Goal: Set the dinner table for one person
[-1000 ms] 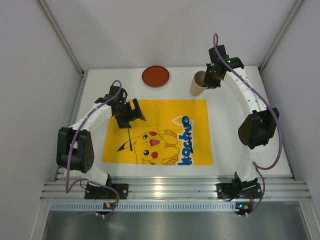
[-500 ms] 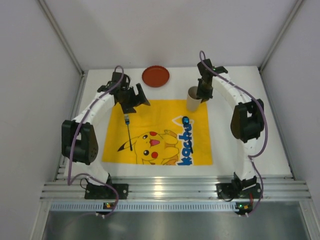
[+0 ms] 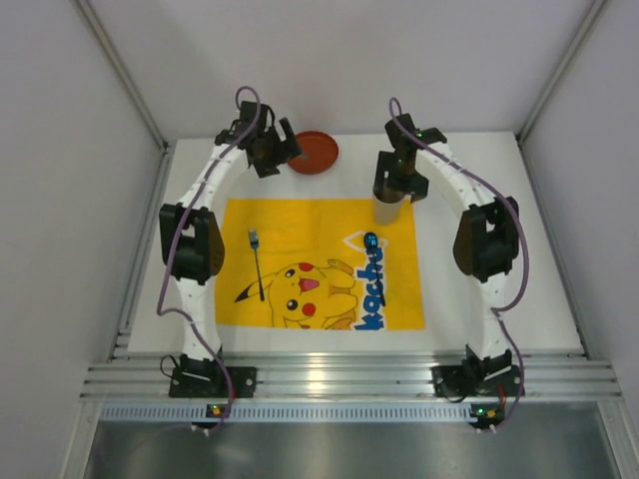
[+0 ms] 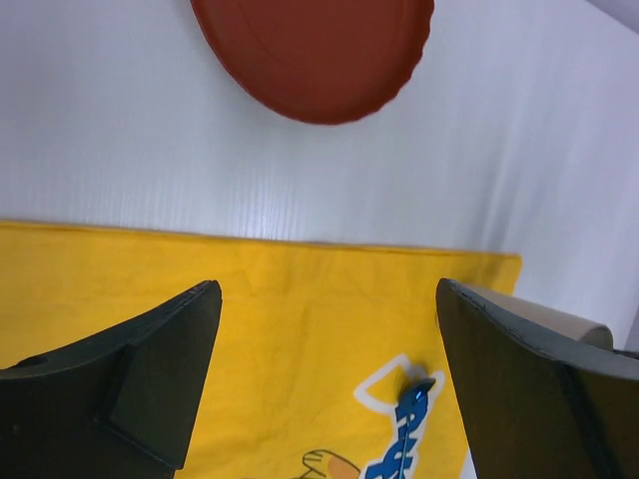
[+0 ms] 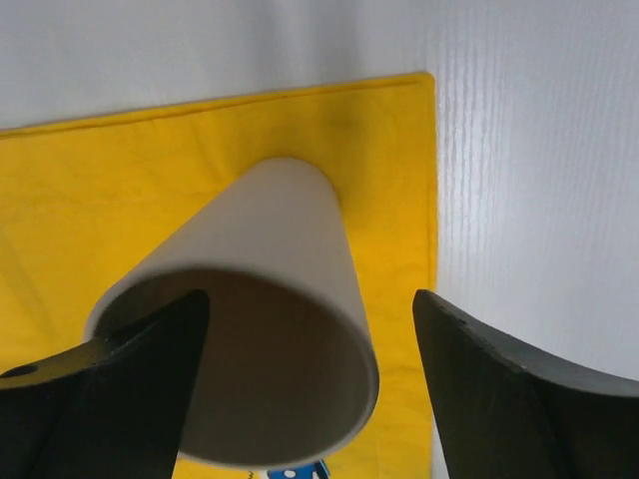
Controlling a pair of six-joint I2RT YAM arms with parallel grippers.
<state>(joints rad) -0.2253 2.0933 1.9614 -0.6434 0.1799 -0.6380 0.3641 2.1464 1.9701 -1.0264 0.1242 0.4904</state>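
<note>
On dinner table (image 3: 439, 289), mat (image 3: 300, 225) reads "kachu".

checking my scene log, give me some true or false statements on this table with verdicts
1. The plate lies on the mat. False: it lies on the bare table beyond the mat.
2. The left end effector is open and empty. True.
3. The cup stands on a corner of the mat. True.
4. The right end effector holds the fork. False: the fork lies on the mat, and that end effector is open at the cup.
</note>
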